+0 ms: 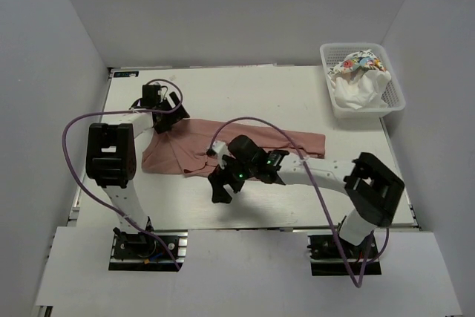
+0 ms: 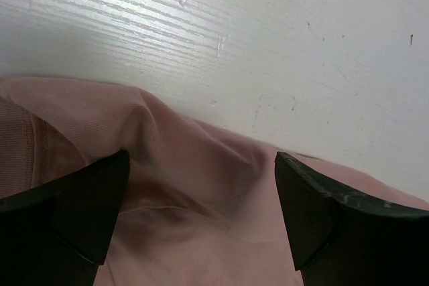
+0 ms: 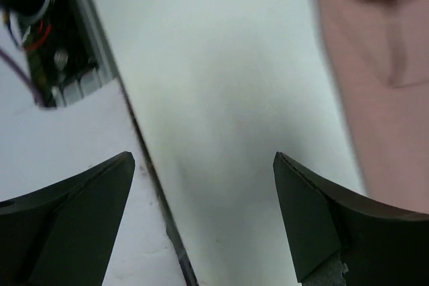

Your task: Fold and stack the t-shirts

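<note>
Folding barely begun: pink t-shirt (image 1: 297, 142) lies rumpled on table (image 1: 297, 94), nothing stacked.
Left gripper (image 1: 169, 113), right gripper (image 1: 220, 189): spread, empty; other t-shirts (image 1: 360, 83) in basket (image 1: 330, 72).

Overhead view: we see bright, even white light and faint soft shadows on the table (image 1: 245, 94)
Left wrist: we see a glossy sheen streaking the far table
Right wrist: we see overall blur softening the pink t-shirt (image 3: 375, 98)

Pink t-shirt (image 1: 297, 141) partly under right arm (image 1: 312, 172), printed t-shirt (image 1: 360, 59) in basket (image 1: 367, 113) too small, perhaps floral
</note>
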`<act>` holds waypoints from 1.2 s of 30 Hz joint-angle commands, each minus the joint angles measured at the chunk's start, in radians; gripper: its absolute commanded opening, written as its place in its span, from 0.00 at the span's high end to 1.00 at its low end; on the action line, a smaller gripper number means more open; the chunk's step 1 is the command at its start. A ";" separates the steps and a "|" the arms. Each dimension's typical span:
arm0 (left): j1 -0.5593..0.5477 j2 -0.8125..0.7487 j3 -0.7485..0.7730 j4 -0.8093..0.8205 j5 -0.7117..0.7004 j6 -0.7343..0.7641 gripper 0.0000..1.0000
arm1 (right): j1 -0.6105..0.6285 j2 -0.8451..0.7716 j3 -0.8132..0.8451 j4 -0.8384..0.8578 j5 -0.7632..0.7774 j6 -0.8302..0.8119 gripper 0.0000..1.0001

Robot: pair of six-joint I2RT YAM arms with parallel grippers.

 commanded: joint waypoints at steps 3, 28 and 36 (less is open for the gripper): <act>-0.015 -0.031 0.042 -0.136 0.010 0.045 0.00 | -0.075 -0.100 0.033 -0.045 0.418 0.159 0.10; -0.181 0.278 0.240 -0.095 -0.068 -0.042 0.00 | -0.434 0.066 -0.142 -0.142 0.195 0.206 0.10; -0.217 0.929 1.310 -0.250 0.151 -0.075 0.00 | -0.171 0.094 -0.110 -0.303 0.107 0.111 0.10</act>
